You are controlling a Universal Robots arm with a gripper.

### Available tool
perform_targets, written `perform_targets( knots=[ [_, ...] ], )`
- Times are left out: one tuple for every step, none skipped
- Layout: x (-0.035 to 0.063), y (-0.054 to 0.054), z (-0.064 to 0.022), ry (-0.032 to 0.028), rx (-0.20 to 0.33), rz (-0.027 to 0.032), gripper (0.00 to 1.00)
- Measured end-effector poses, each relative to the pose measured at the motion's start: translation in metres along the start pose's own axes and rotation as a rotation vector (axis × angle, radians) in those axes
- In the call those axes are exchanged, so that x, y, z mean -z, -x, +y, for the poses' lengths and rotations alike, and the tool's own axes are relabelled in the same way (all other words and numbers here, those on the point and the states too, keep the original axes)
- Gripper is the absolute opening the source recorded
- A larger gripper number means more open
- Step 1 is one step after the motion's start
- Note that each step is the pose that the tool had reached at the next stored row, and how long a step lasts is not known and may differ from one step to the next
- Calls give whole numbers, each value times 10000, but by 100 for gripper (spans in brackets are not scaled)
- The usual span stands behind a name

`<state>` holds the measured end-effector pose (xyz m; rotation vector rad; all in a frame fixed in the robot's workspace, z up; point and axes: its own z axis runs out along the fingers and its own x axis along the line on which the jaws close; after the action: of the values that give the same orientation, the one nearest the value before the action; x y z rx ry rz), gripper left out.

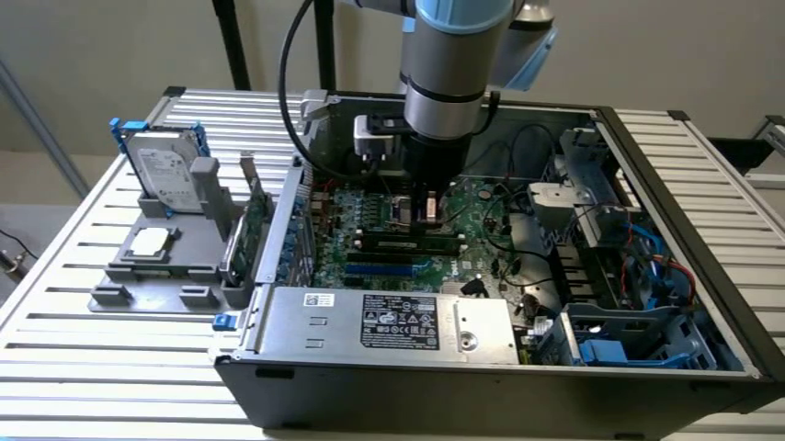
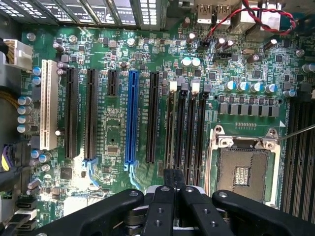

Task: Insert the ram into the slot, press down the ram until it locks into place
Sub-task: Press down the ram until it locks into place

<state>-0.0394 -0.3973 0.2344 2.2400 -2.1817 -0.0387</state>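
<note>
My gripper (image 1: 429,213) reaches straight down into the open computer case, onto the motherboard. In the wrist view its two dark fingertips (image 2: 167,179) meet with no gap, so the gripper (image 2: 173,178) is shut. They hover over the near end of the parallel black memory slots (image 2: 187,128), whose white and black end clips are at the far end. In the exterior view a long thin dark stick, apparently the ram (image 1: 405,243), lies along the slots just under the fingertips. I cannot tell whether it is seated or locked.
A blue slot (image 2: 131,118) and black expansion slots lie beside the memory slots, with the CPU socket (image 2: 243,167) on the other side. The silver power supply (image 1: 381,317) fills the case front. A hard drive (image 1: 165,170) and a grey fixture (image 1: 153,266) stand outside on the exterior view's left.
</note>
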Motion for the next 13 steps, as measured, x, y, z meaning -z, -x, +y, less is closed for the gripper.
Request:
perform_targets(
  knots=[
    [-9,0,0,-1,-7,-1,11],
    [-19,0,0,0,-13,-1,11],
    [-32,0,0,0,-19,1,11],
    [-43,-1,0,4,-24,8,11],
    [-55,-2,0,7,-28,15,11],
    [-72,-2,0,6,-32,9,11],
    [-86,-2,0,6,-34,11,11],
    [-96,-2,0,6,-37,11,11],
    [-98,-2,0,4,-39,8,11],
    [-86,-2,1,4,-41,6,11],
    [-54,1,1,-5,-44,-18,11],
    [-2,0,3,6,-47,-5,11],
    [44,-3,2,12,-47,-4,11]
  ],
)
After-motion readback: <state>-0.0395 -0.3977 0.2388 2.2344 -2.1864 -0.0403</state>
